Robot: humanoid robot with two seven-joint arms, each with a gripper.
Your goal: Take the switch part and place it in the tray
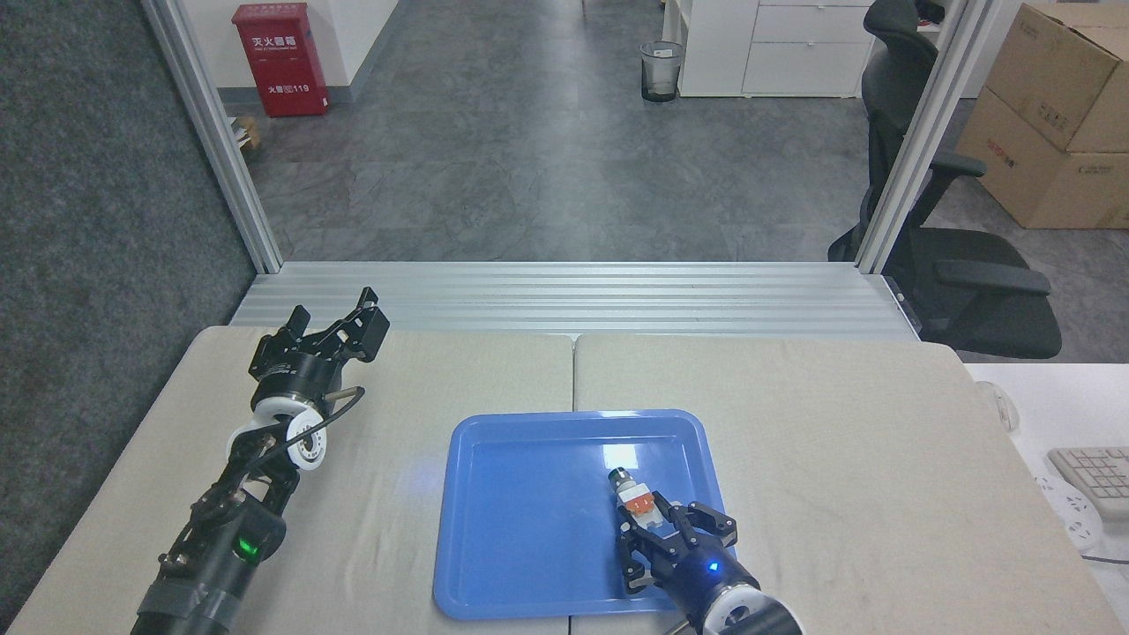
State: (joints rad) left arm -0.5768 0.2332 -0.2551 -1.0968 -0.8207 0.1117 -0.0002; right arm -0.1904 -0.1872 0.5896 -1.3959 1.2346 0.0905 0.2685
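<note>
One part: the switch part (633, 499) is pinched at its orange and white rear by the right tool (653, 532), cap pointing away from it, over the tray (494, 564).
Handling: probably light, rigid plastic; the blocky body gives flatter faces to hold than the round cap.
Left tool (340, 324): spread, holding nothing, well apart to the left.
Surface: glossy tray floor, likely slippery; pale cloth-covered bench (838, 423) beneath it.
Room: grey floor, office chair (961, 282), cardboard boxes (1050, 115), red cabinet (280, 58) beyond.
</note>
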